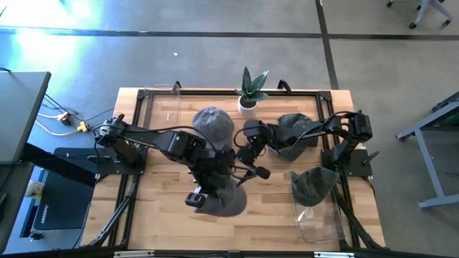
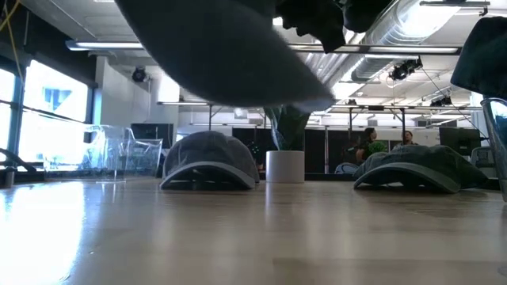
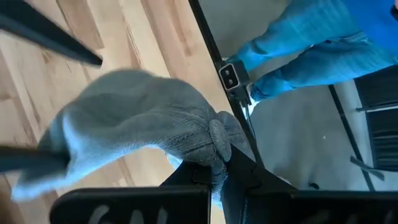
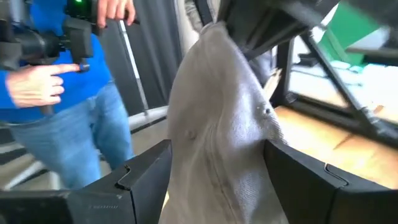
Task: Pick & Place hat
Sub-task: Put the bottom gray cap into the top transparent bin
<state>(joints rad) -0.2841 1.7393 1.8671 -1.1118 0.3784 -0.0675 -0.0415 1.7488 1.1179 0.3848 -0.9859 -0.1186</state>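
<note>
A grey hat point(image 1: 226, 202) hangs over the table's near middle, with my left gripper point(image 1: 215, 183) shut on it; the low view shows the hat point(image 2: 222, 55) well above the tabletop. My right gripper point(image 4: 217, 180) reaches in level from the right and stands open, one finger point(image 4: 146, 171) on each side of the hanging hat point(image 4: 217, 124). A second grey hat point(image 1: 213, 123) rests brim-down at the far middle. A third hat point(image 1: 294, 132) lies under the right arm. My left gripper pinches a bunched fold of the hat's cloth point(image 3: 217, 140) between its two fingers, slanting down from above. The hat hangs slack below the fingers, clear of the table. My right gripper's fingers flank the hat's lower part point(image 4: 214, 186); whether they touch it I cannot tell.
A potted plant point(image 1: 249, 92) stands at the far edge. Another dark hat point(image 1: 314, 185) sits on a clear stand at the near right, and a clear stand point(image 1: 166, 107) is at the far left. A person in blue point(image 4: 56, 93) stands beyond the table's near edge.
</note>
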